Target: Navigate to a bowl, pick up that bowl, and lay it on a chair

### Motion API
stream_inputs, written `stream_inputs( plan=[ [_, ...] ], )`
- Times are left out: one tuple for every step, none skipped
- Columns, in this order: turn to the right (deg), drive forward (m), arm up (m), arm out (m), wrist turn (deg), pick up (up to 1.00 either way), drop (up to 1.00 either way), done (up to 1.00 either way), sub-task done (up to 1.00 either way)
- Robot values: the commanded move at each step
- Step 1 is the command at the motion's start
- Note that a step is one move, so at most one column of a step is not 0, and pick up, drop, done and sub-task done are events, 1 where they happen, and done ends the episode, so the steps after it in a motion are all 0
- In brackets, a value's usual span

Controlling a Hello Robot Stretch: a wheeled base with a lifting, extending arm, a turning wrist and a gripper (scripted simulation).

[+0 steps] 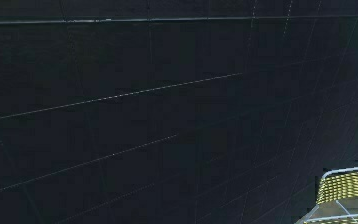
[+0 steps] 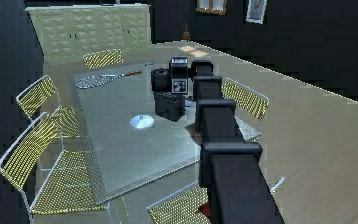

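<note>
The pale round disc (image 2: pixel 140 121) lying on the glass table (image 2: pixel 107 150) is most likely your bowl, though at this size it reads only as a shallow, light blob. What matters is its bearing from the jaws. They sit at the far end of the arm (image 2: pixel 227 150), well out over the table, and the disc lies toward the arm side view's left of them and lower in the picture, so closer in than they are. Being round, it gives you no long axis to line up on. My judgement is that you need to draw the arm in and shift toward the front, not reach farther. You cannot tell whether the jaws hold anything, because their far end is too dark to make out. A yellow mesh chair (image 2: pixel 35 98) stands at the table's left side, near the disc.
</note>
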Motion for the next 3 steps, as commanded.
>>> stream_inputs(
  plan=[
    [0.0,0.00,0.00,0.00,-45.0,0.00,0.00,0.00,0.00],
    [0.0,0.00,0.00,0.00,-45.0,0.00,0.00,0.00,0.00],
    [0.0,0.00,0.00,0.00,-45.0,0.00,0.00,0.00,0.00]
  ],
)
